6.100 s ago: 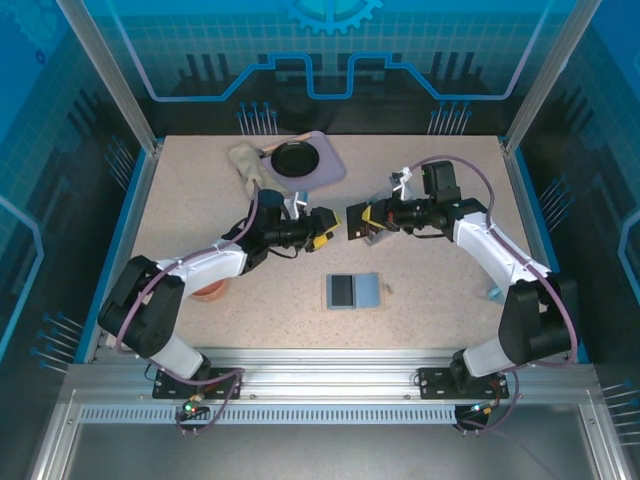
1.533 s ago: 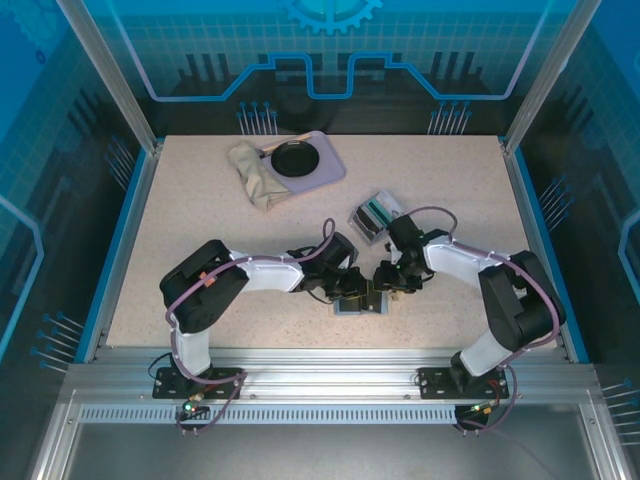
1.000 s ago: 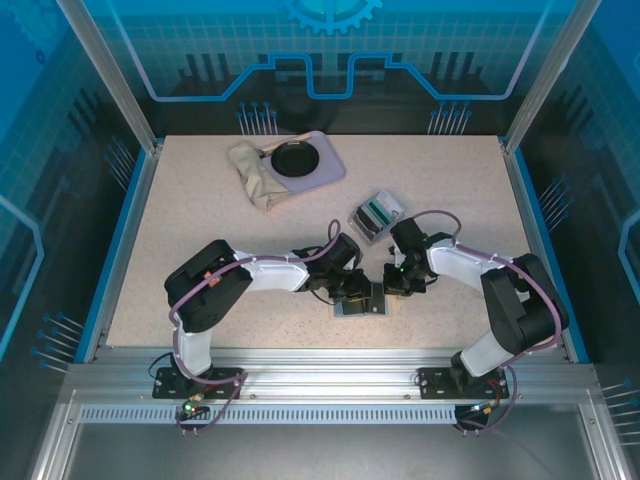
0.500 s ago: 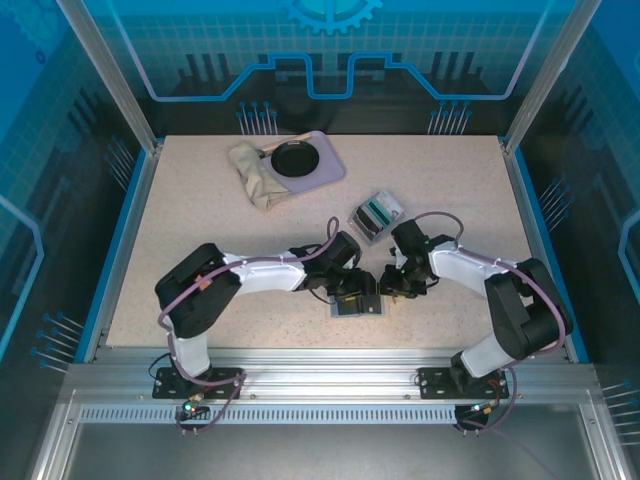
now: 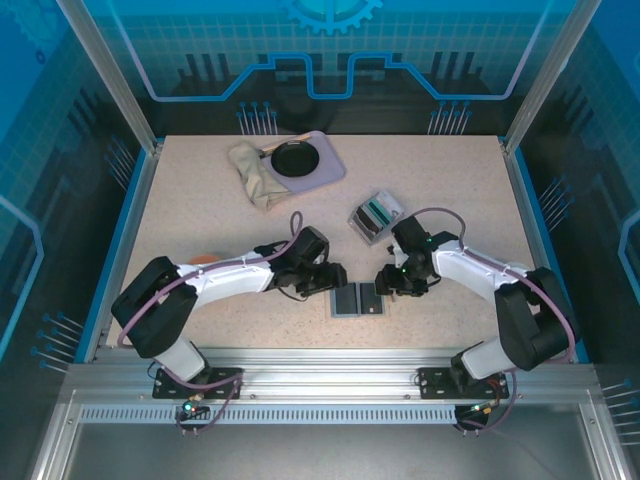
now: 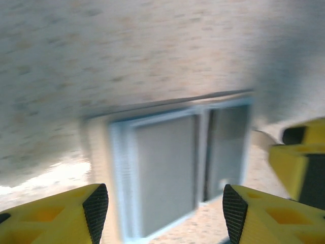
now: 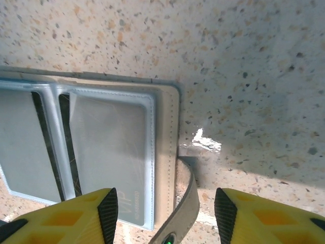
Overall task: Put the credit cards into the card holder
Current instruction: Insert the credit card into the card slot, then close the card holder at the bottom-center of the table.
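The card holder (image 5: 357, 299) lies open and flat on the table, with two grey panels inside a light border. My left gripper (image 5: 336, 279) is just left of it, open and empty. In the blurred left wrist view the holder (image 6: 172, 168) sits ahead of the gripper (image 6: 165, 213). My right gripper (image 5: 386, 284) stands open at the holder's right edge, over its strap (image 7: 184, 211). A grey card (image 7: 109, 157) with lettering shows in the holder's right pocket (image 7: 162, 152). More credit cards (image 5: 377, 212) stand edge-on, teal and white, in a small grey tray behind.
At the back left a lilac tray (image 5: 326, 173) carries a black dish (image 5: 294, 158), with a beige cloth (image 5: 255, 172) beside it. An orange object (image 5: 204, 259) peeks out from under my left arm. The aluminium rail (image 5: 320, 365) runs along the near edge.
Both grippers have opened. The left arm has drawn back to the left, off the card holder, which now lies spread flat. The right gripper has shifted slightly.
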Tool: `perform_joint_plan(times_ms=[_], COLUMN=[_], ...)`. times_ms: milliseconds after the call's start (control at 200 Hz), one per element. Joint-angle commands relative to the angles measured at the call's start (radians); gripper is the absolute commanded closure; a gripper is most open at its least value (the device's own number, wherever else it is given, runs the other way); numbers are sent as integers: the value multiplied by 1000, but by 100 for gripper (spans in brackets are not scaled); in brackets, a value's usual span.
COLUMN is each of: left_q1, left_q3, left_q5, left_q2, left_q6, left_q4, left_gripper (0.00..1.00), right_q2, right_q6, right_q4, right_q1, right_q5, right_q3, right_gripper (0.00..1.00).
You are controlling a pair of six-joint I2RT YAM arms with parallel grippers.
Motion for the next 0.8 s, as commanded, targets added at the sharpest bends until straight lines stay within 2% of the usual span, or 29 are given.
perform_joint_plan(times_ms=[0, 230, 460, 540, 625, 675, 795], left_q1=[4, 6, 5, 6, 6, 6, 5], left_q3=[-33, -30, -12, -13, -14, -13, -14], left_q5=[55, 89, 129, 146, 159, 156, 147], left_q2=[16, 79, 140, 139, 124, 108, 64], left_q6=[-41, -72, -84, -87, -88, -87, -78], left_q4=[19, 67, 115, 147, 172, 173, 165], left_gripper=[35, 35, 38, 43, 52, 58, 66], right_q2=[42, 85, 110, 116, 121, 122, 125], right_q6=[-11, -5, -4, -3, -3, -2, 1], right_q4=[-19, 4, 31, 40, 44, 46, 50], right_q1=[15, 23, 24, 25, 25, 25, 24], right_q5=[-39, -48, -71, -76, -80, -81, -80], right_q3=[18, 19, 12, 10, 11, 9, 10], right_gripper=[46, 51, 62, 66, 70, 71, 71])
